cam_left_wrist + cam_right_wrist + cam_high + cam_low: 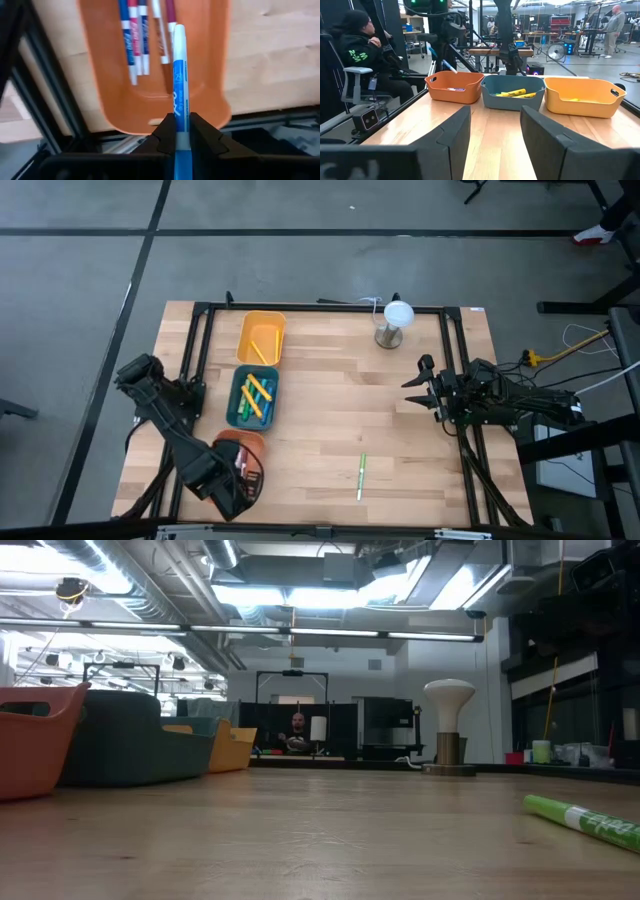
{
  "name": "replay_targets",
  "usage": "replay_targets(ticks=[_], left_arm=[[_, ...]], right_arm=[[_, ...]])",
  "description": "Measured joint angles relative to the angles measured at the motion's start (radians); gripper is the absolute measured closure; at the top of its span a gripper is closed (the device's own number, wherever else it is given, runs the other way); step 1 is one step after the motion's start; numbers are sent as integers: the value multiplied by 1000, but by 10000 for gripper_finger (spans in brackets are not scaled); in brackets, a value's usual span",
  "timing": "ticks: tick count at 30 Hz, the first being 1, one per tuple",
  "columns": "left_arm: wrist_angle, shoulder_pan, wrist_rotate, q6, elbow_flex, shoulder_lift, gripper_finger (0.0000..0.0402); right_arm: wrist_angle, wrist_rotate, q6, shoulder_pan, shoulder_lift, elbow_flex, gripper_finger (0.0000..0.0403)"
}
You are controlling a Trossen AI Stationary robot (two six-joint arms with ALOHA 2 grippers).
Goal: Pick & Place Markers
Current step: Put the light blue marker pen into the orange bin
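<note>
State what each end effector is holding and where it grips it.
The left end effector holds a blue marker near one end, above the orange tray. The right end effector is open and holds nothing.

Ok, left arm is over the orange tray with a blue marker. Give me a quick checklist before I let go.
1. Left gripper shut on the blue marker: ok.
2. Marker over the orange tray: ok, though its height above the tray cannot be told.
3. Tray already holds blue and red markers: ok.
4. Right gripper open and parked at the table's right side: ok.
5. Green marker left on the table: not ok, one more pick.
</note>
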Motion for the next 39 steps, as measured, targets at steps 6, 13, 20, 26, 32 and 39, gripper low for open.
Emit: replay_targets(ticks=[6, 13, 20, 26, 32, 39], left_arm=[[-74, -29, -60, -36, 0, 0, 375], [-194, -28, -138, -29, 0, 0, 375], [-221, -27, -159, -29, 0, 0, 375], [-216, -27, -188, -11, 0, 1, 374], [-206, -27, -178, 20, 0, 1, 348], [-200, -20, -178, 26, 0, 1, 306]], right_arm=[[0, 0, 0, 0, 0, 0, 233], [0, 0, 0, 0, 0, 0, 233], [0, 0, 0, 0, 0, 0, 233], [0, 0, 0, 0, 0, 0, 233], [0, 0, 0, 0, 0, 0, 233], [0, 0, 0, 0, 0, 0, 233]])
